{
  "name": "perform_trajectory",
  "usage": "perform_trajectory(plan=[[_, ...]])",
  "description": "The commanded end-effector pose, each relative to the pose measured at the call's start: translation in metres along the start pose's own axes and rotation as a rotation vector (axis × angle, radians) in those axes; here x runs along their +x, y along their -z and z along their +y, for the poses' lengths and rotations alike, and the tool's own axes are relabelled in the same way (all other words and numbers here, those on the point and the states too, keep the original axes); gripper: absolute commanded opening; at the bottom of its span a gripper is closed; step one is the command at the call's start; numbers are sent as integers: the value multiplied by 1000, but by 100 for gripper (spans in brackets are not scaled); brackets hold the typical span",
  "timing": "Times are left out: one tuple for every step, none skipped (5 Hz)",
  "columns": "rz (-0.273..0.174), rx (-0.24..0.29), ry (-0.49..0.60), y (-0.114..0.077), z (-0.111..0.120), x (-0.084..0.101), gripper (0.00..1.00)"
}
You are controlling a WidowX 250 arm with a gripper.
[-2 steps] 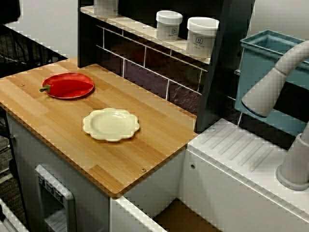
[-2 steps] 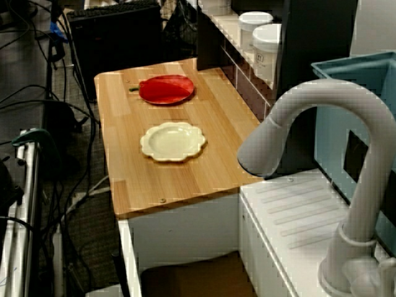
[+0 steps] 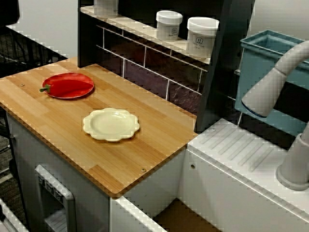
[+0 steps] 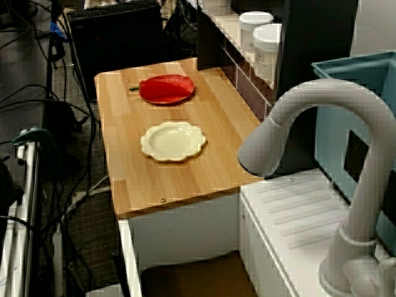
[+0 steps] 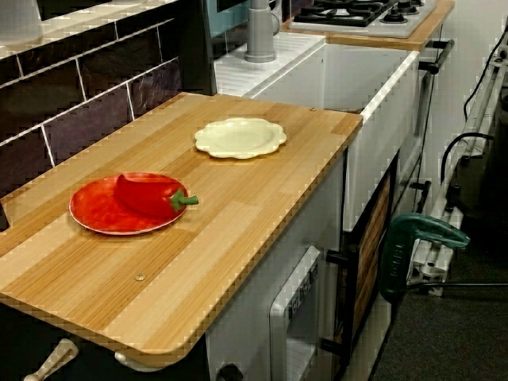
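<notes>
Only the gripper's dark edge shows, in the top left corner of one view. On a wooden counter (image 3: 125, 159) a red bell pepper (image 3: 70, 87) with a green stem lies on a red plate (image 3: 63, 76) toward the far left end. An empty cream scalloped plate (image 3: 111, 124) sits apart from it, nearer the sink. The view from the sink side shows the same pepper (image 4: 164, 88) and cream plate (image 4: 173, 141). In the low view from the counter's end the pepper (image 5: 147, 194) is in front and the cream plate (image 5: 240, 136) behind it.
Two white jars (image 3: 169, 24) (image 3: 202, 36) stand on a shelf above the dark tiled backsplash. A grey faucet (image 3: 270, 92) arches over the white sink unit, with a teal bin (image 3: 265, 63) behind. A stove (image 5: 365, 12) lies beyond; a green clamp (image 5: 413, 246) and cables (image 4: 37, 93) are beside the counter.
A dark shape in the top left corner of the view from above has not moved. The plates and pepper have not moved.
</notes>
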State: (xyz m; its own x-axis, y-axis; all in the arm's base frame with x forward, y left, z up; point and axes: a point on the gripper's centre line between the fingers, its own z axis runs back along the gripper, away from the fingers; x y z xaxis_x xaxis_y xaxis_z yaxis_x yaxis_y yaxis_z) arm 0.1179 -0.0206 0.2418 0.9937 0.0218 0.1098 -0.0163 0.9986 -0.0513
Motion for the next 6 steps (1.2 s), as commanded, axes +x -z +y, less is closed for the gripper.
perform_trajectory(plan=[[-2,47,-154,33,56,33,100],[4,57,-225,42,84,51,100],[12,108,-230,57,103,75,100],[8,160,-169,76,122,103,100],[-21,202,-115,82,136,121,100],[-60,227,-92,82,151,130,100]])
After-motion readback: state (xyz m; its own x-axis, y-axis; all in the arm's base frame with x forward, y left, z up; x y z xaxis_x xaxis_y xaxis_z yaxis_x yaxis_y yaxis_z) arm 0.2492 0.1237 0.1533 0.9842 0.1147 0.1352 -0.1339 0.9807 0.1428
